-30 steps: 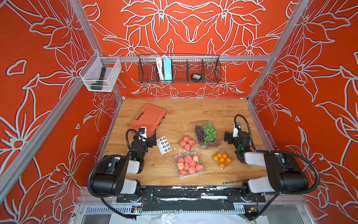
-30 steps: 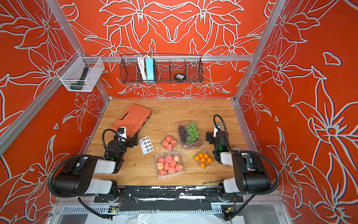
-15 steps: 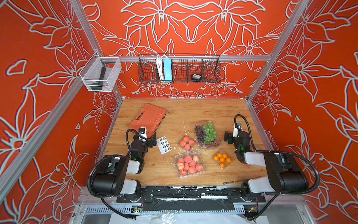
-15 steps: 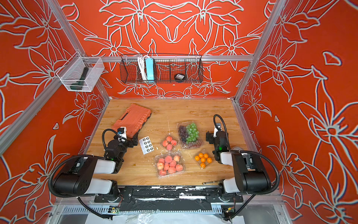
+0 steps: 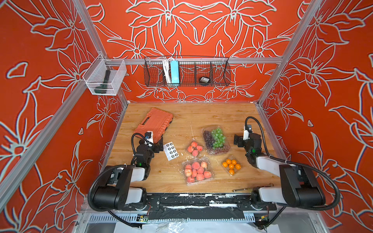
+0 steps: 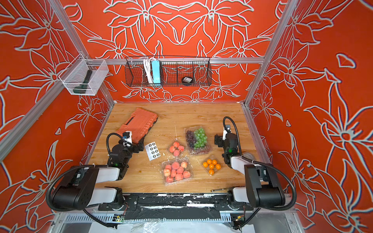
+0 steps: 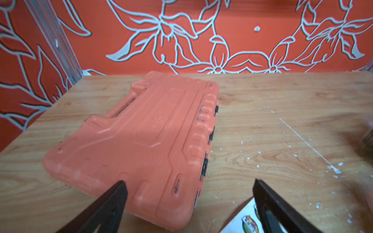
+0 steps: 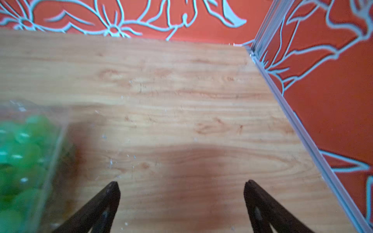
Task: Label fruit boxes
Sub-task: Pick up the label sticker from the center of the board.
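Top views: I see four boxes right of the table's (image 5: 201, 115) centre: grape box (image 5: 216, 139), small peach box (image 5: 194, 148), orange box (image 5: 231, 166), and large peach box (image 6: 176, 170) nearest the front edge.
Left wrist: left gripper (image 7: 188, 181) spread wide, empty, over tool case (image 7: 141, 141) and sticker sheet (image 7: 240, 219) corner.
Right wrist: right gripper (image 8: 180, 182) spread wide, empty, near the table's right edge, with the grape box beside it.

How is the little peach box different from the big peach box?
The little peach box holds a few peaches; the big peach box holds many. The little peach box is smaller than the big peach box. The little peach box lies beside the grape box; the big peach box lies nearer the robot. Both are clear plastic, on the table.
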`<control>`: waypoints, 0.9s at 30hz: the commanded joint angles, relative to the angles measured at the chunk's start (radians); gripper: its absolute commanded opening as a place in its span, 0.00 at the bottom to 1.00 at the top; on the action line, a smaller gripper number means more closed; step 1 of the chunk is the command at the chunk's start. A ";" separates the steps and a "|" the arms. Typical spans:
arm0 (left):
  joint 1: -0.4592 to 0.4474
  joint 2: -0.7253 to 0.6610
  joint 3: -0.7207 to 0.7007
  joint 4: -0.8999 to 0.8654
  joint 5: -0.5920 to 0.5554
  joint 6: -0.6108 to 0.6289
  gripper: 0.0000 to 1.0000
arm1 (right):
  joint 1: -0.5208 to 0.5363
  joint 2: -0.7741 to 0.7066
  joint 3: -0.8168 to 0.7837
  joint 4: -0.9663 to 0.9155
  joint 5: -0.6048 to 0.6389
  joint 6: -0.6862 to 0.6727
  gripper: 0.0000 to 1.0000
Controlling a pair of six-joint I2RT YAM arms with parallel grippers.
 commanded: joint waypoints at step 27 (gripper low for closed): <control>-0.221 -0.737 0.093 -0.911 -0.077 -0.606 0.98 | 0.113 -0.520 0.080 -0.584 -0.519 0.545 0.97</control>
